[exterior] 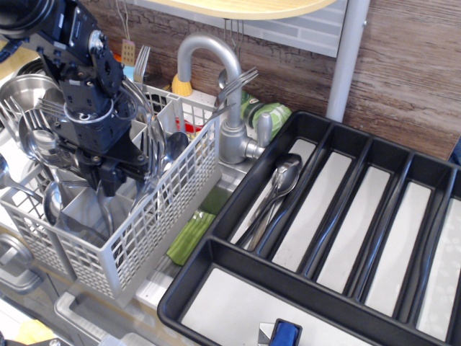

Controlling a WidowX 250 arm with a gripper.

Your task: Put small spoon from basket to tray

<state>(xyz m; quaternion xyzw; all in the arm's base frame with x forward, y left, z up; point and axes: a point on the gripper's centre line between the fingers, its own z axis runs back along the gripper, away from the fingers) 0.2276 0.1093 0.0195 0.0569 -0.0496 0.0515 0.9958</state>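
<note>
The pale grey lattice basket (155, 223) stands at the left and holds several steel spoons and forks upright. My black gripper (108, 180) reaches down into its middle compartment, with its fingertips sunk among the cutlery. Thin steel handles (148, 122) rise just right of the gripper. I cannot tell which piece is the small spoon, nor whether the fingers hold anything. The black tray (216, 249) lies at the right, with two steel spoons (279, 184) in its leftmost long compartment.
A steel faucet (220, 72) arches between basket and tray, with a fork (238, 79) sticking up by it. Round steel pots (25, 97) sit behind the basket at left. A green item (191, 234) lies below the basket. A blue object (286, 333) sits in the tray's wide front compartment.
</note>
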